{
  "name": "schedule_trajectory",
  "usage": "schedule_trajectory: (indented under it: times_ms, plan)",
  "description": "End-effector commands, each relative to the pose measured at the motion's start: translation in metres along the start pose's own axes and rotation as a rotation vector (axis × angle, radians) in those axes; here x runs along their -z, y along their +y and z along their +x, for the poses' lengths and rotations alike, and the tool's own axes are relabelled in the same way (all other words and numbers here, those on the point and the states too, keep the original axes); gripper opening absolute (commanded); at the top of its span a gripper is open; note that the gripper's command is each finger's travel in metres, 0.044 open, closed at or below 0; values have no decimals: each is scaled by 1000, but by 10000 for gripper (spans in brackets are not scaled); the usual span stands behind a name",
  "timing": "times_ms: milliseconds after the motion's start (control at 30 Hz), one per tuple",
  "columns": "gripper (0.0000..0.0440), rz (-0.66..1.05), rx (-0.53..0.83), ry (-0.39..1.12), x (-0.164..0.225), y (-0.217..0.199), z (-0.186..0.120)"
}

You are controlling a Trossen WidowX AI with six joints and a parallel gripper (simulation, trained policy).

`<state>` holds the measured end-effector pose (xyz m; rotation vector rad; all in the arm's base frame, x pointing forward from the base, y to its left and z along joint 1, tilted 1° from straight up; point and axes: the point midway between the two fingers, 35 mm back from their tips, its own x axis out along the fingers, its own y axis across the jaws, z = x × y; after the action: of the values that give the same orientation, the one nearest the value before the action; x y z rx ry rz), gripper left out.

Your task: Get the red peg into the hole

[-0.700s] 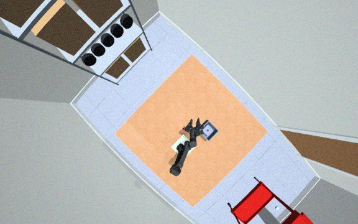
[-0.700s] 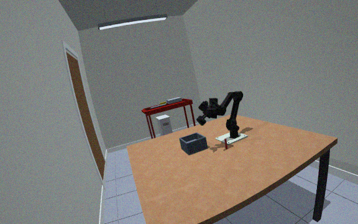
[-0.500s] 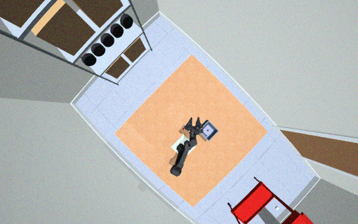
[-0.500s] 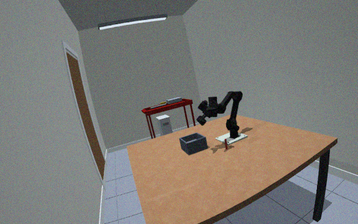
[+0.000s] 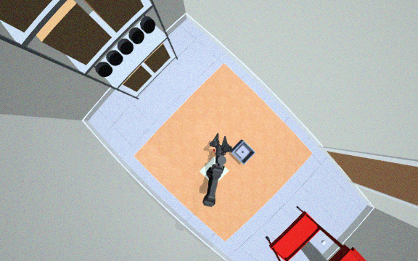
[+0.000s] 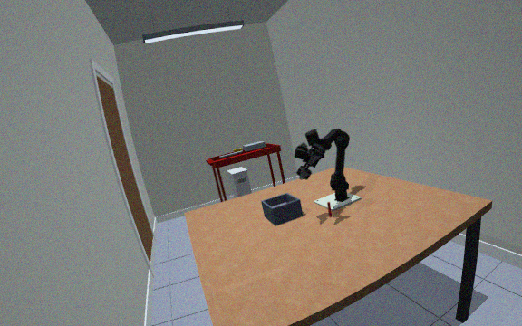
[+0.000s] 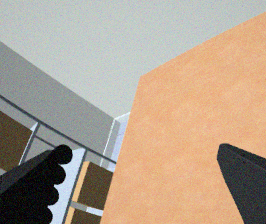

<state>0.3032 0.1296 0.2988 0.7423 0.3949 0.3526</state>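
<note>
Exterior view shows the red peg standing upright on the wooden table, outside of the box. To its left, well apart, is the open dark box. From the top one can see inside it the pale plate with a small dark hole near the middle. Close behind the peg lies the white base plate, and on it stands the black arm.

The arm reaches to the left, and its gripper hangs in the air, above the table. Its two fingers are widely spread and nothing is between them; the wrist view has one at the left and other at the right. The peg is small and dim from the top, so maybe it leans a little, this I cannot judge well.

Farther away, behind the table, stands a red workbench, with a white cabinet under it. On the left wall is a brown door, and a long ceiling lamp is lit at the far end.
</note>
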Motion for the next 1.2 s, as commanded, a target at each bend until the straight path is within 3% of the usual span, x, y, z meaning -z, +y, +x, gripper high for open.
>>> schedule_trajectory:
  times_ms: [0,667,933,1167]
  plan:
    - [440,27,82,65,14,-6,-4]
    - [440,196,648,417,104,-86,-45]
    - [440,291,886,482,134,-122,-64]
    - [440,371,1006,478,158,-148,-68]
